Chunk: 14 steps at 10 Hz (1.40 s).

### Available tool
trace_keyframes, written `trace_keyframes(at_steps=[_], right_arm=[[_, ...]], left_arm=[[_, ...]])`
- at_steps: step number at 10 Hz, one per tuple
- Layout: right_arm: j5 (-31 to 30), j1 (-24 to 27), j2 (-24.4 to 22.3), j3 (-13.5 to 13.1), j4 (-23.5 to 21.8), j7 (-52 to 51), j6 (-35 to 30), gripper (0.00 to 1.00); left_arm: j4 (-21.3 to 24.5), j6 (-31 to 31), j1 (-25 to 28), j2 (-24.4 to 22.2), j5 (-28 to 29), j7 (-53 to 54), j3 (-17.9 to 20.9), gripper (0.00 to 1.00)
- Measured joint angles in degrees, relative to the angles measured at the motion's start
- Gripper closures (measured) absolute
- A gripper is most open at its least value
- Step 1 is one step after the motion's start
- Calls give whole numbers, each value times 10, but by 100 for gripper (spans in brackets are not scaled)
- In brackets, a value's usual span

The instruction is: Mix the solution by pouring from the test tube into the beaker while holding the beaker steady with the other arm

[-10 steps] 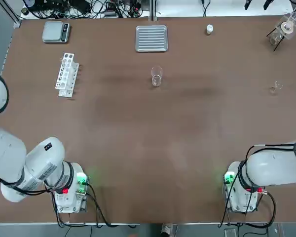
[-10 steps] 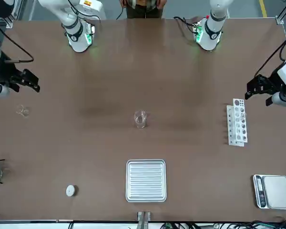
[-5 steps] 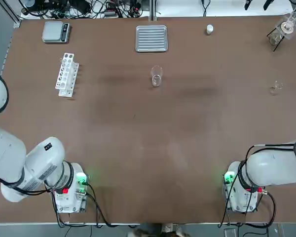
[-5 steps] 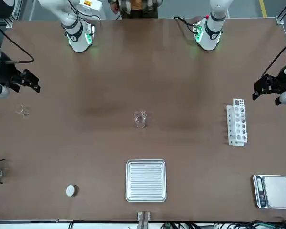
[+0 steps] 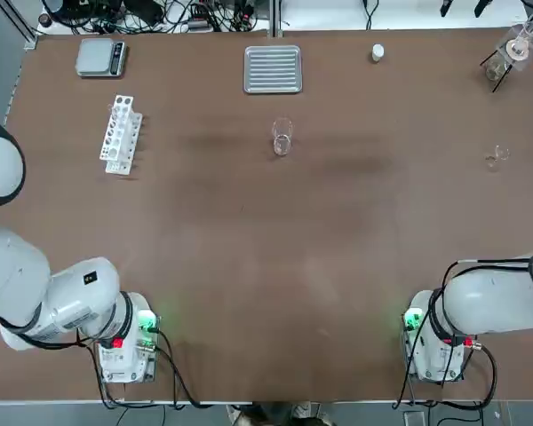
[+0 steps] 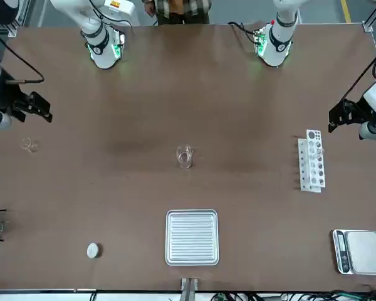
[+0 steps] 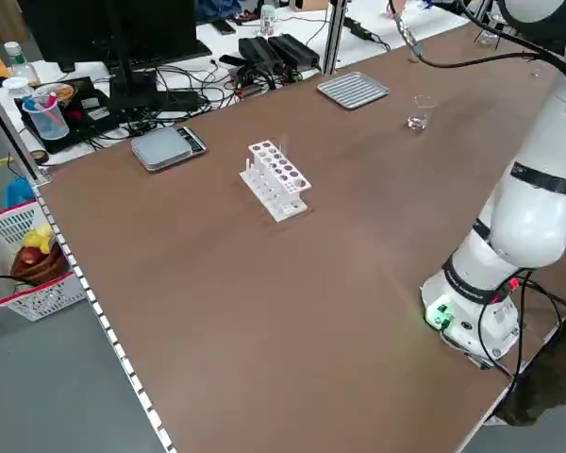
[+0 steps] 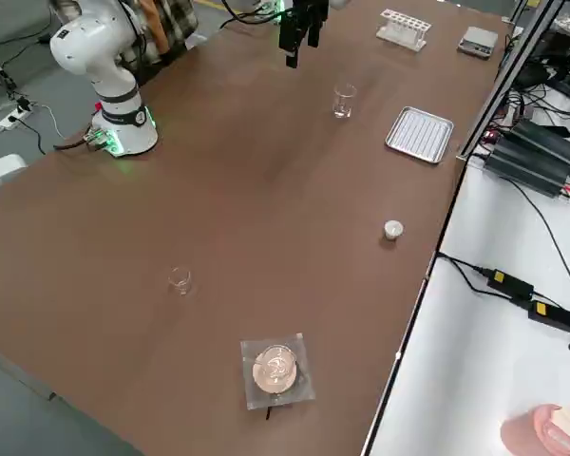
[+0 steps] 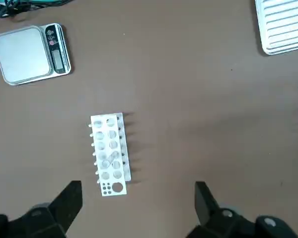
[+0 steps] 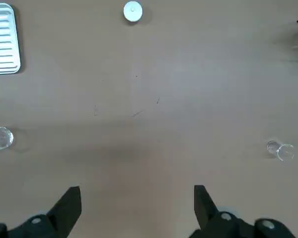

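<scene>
Front view, tray (image 6: 192,237), scale (image 6: 359,251), rack (image 6: 312,168)

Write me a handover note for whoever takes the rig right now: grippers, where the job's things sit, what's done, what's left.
Left gripper: open, empty, high above the test tube rack.
Right gripper: open, empty, hanging over bare table on its own side.
Beaker: upright mid-table, just before the metal tray, untouched.
Rack: on the left side near the scale; a tube seems to sit in it.
Done: nothing gripped, nothing poured.
Left: take a tube with the left, steady the beaker with the right, pour.
</scene>
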State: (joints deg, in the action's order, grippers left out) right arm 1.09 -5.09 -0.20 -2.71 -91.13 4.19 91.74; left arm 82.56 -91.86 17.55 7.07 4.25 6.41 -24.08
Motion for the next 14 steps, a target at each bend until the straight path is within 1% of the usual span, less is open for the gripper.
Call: trace_keyframes(at_steps=[3,4,5,9,14], right_arm=[[0,1,0,0,0,0,0,0],[0,1,0,-1,0,0,1,0],[0,1,0,-3,0,0,1,0],[0,1,2,-5,0,0,15,0],[0,2,2,-7,0,0,17,0]], left_arm=[[-7,28,-97,-2,-1,-25,91,0],[-9,32,-120,-5,-1,-35,112,0],[-9,33,-132,-9,-1,-40,123,0],[-9,34,-131,-11,-1,-40,136,0],[-9,35,-132,-11,-1,-41,136,0]])
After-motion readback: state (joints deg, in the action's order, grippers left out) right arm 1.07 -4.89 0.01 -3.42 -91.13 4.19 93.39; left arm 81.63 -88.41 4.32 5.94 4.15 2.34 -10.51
